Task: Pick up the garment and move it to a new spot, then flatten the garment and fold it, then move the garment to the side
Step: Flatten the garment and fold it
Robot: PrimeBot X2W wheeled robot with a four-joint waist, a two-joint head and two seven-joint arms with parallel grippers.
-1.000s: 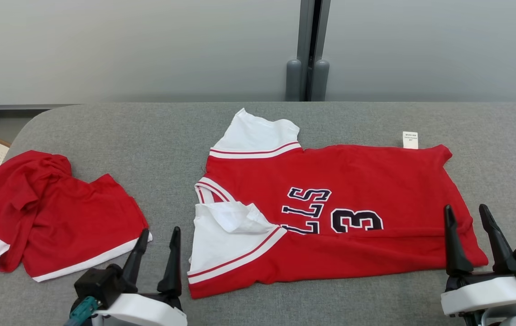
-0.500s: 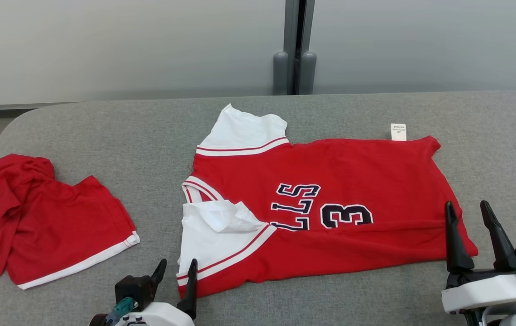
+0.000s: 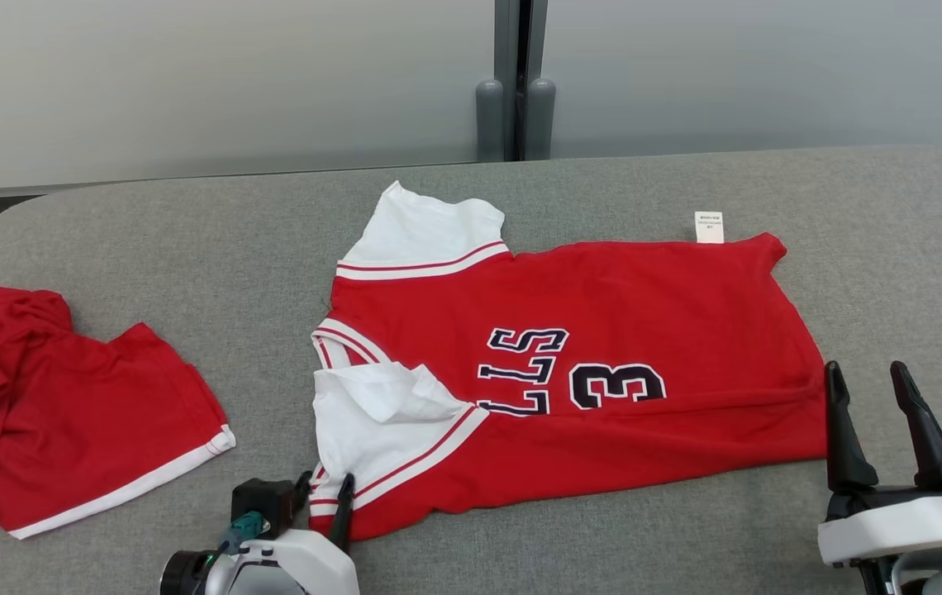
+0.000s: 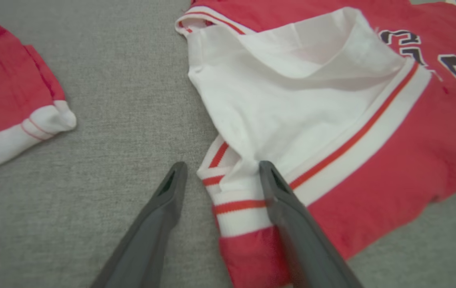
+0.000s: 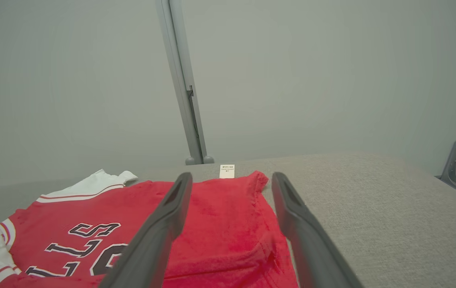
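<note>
The garment [image 3: 644, 314] is a red jersey with white sleeves and dark lettering, spread sideways on the grey table [image 3: 190, 231]. My left gripper [image 3: 325, 483] is open at its near left corner. In the left wrist view the left gripper [image 4: 223, 168] straddles the striped cuff of the white sleeve [image 4: 292, 80], with cloth lying between the fingers. My right gripper [image 3: 866, 372] stands open just off the jersey's near right hem corner. Seen from the right wrist, the right gripper [image 5: 232, 178] hovers above the red hem [image 5: 220, 208] with nothing held.
A second red garment with white trim [image 3: 66, 413] lies crumpled at the table's left, also visible as red cloth [image 4: 4, 92] in the left wrist view. A grey post [image 3: 512, 83] rises behind the table's far edge. Bare grey surface stretches right of the jersey.
The head view has swung right, shifting everything leftward. My left gripper has moved right and lower, onto the jersey's near sleeve cuff. The right gripper holds about the same place.
</note>
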